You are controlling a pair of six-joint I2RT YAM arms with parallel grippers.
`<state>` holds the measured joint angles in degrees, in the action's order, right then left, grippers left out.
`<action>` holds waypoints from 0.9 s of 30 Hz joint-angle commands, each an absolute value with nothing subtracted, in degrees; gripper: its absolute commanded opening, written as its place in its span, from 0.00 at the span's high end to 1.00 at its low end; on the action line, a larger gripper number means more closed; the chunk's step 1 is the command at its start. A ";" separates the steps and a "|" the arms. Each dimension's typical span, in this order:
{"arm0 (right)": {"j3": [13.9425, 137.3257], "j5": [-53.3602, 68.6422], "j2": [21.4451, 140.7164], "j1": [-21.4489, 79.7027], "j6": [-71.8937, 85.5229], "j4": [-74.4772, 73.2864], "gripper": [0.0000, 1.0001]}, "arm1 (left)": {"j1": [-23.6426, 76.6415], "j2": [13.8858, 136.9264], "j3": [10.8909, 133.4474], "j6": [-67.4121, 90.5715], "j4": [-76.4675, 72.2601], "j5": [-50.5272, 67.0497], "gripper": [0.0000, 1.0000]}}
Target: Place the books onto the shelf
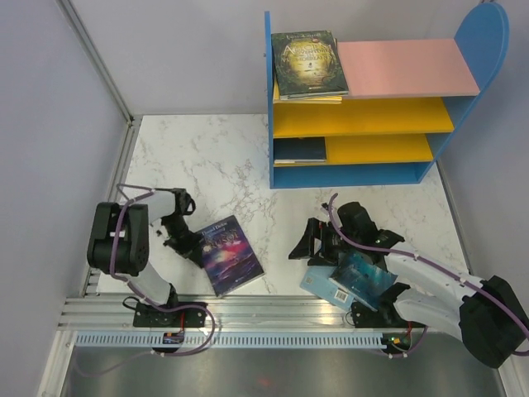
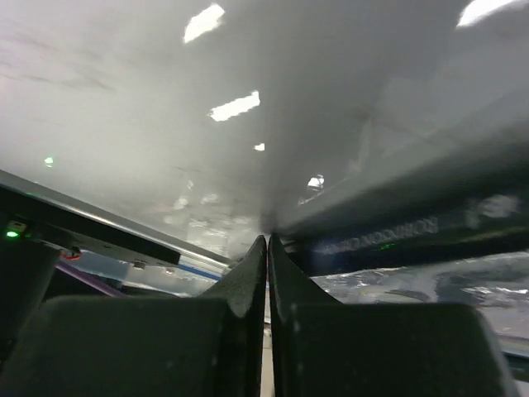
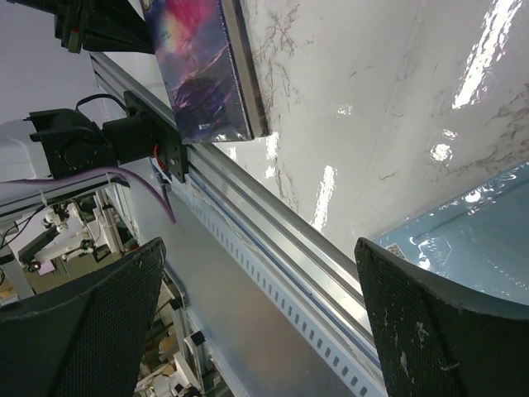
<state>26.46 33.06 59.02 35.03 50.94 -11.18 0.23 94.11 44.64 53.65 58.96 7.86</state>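
A purple galaxy book (image 1: 230,255) lies flat on the marble table near the front. My left gripper (image 1: 193,246) is shut and empty, its tips at the book's left edge. In the left wrist view the shut fingertips (image 2: 268,241) sit low beside the book's dark spine (image 2: 397,236). A teal-blue book (image 1: 351,281) lies partly under my right arm. My right gripper (image 1: 304,241) stands open and empty just left of it. The right wrist view shows the gripper (image 3: 258,248), the teal book (image 3: 471,240) and the purple book (image 3: 202,66). The shelf (image 1: 475,37) holds a dark green book (image 1: 310,64) and a navy one (image 1: 299,150).
A yellow book edge (image 1: 307,100) shows under the green one. An aluminium rail (image 1: 248,310) runs along the table's front edge by both arm bases. Grey walls close in the table on the left and at the back.
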 commanded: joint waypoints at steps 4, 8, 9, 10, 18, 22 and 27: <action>26.10 31.29 64.32 35.16 50.45 -3.88 0.02 | 16.16 101.76 57.63 55.81 48.68 6.78 0.98; 31.98 30.15 76.86 35.16 47.64 -0.88 0.02 | 17.32 99.16 56.70 55.72 50.80 4.05 0.91; 35.30 29.89 79.17 35.24 46.94 -0.88 0.02 | 17.31 98.36 56.17 55.64 51.06 3.78 0.87; 37.16 29.45 83.45 35.07 45.45 -0.79 0.02 | 17.31 96.96 55.21 54.85 51.24 3.61 0.79; 47.63 29.00 99.39 33.49 39.73 -0.79 0.02 | 17.49 90.19 47.48 52.39 47.48 7.19 0.45; 47.55 29.35 105.72 33.49 38.50 -0.44 0.02 | 17.40 84.04 38.00 52.73 37.46 14.22 0.32; 43.16 30.23 107.75 34.19 40.95 4.56 0.02 | 17.40 75.43 28.67 55.81 22.98 22.23 0.25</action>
